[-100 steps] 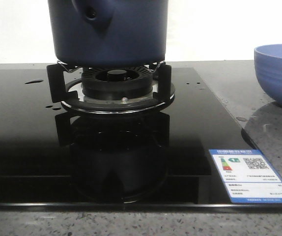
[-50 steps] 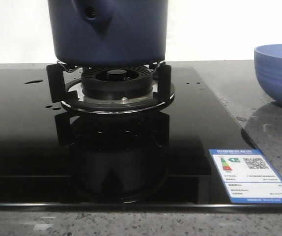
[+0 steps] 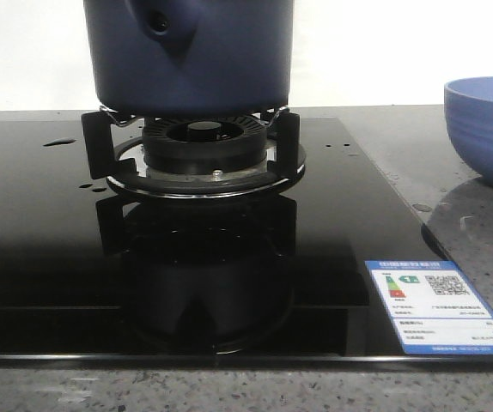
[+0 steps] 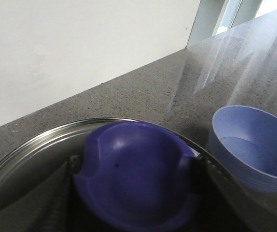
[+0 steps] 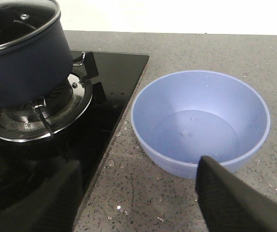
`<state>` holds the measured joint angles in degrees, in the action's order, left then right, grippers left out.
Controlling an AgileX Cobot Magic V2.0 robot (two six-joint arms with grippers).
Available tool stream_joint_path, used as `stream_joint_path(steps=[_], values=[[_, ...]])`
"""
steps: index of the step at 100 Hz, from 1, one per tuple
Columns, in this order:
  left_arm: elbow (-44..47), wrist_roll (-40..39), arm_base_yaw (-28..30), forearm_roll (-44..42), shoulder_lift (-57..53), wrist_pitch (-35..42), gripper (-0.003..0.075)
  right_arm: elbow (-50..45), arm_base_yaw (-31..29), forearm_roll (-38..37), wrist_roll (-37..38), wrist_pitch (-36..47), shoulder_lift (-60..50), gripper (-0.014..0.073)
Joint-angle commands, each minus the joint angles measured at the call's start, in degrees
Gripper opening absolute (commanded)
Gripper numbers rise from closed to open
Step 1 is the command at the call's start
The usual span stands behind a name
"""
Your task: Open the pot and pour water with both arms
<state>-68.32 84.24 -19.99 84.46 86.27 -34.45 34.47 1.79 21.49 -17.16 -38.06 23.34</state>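
The dark navy pot [image 3: 191,51] stands on the gas burner [image 3: 203,159], its side bracket with the round hole [image 3: 158,24] facing me. It also shows in the right wrist view [image 5: 25,72] with its glass lid [image 5: 25,24] on. In the left wrist view my left gripper [image 4: 133,181] is shut on the lid's blue knob [image 4: 133,169], one dark finger on each side, over the steel-rimmed lid [image 4: 27,150]. My right gripper [image 5: 138,195] is open and empty, in front of and above the bowl. Water shows as drops on the hob [image 3: 58,142].
A lighter-blue ribbed bowl [image 3: 487,129] stands on the grey counter right of the hob, also in the right wrist view [image 5: 201,121] and the left wrist view [image 4: 252,145]. The black glass hob [image 3: 40,240] carries an energy label [image 3: 440,305]. A white wall is behind.
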Motion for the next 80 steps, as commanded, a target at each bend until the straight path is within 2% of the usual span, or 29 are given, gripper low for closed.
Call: stream_joint_path(steps=[1,27,45,54,65,80], values=[[-2.3,0.0,-0.5,2.8,-2.0,-0.9,0.0349,2.1,0.1,1.0,-0.5,3.5,0.9,0.0455],[-2.7,0.0,-0.1,2.8,-3.4,-1.1,0.0348,2.2,0.1,1.0,-0.5,3.2,2.4,0.0455],[-3.6,0.0,3.9,2.7,-6.8,-1.1,0.0348,6.5,0.0,0.8,0.1,-0.7,10.2,0.0455],[-3.6,0.0,6.8,2.7,-8.3,-1.2,0.0348,10.4,0.0,-0.6,3.6,-1.9,15.5,0.0455],[-3.6,0.0,10.7,2.7,-9.9,-1.4,0.0348,17.0,0.0,-4.3,8.0,-4.3,23.4,0.0455],[-3.6,0.0,15.4,2.7,-11.0,-2.8,0.0348,27.7,0.0,-13.5,14.0,-12.1,34.4,0.0455]])
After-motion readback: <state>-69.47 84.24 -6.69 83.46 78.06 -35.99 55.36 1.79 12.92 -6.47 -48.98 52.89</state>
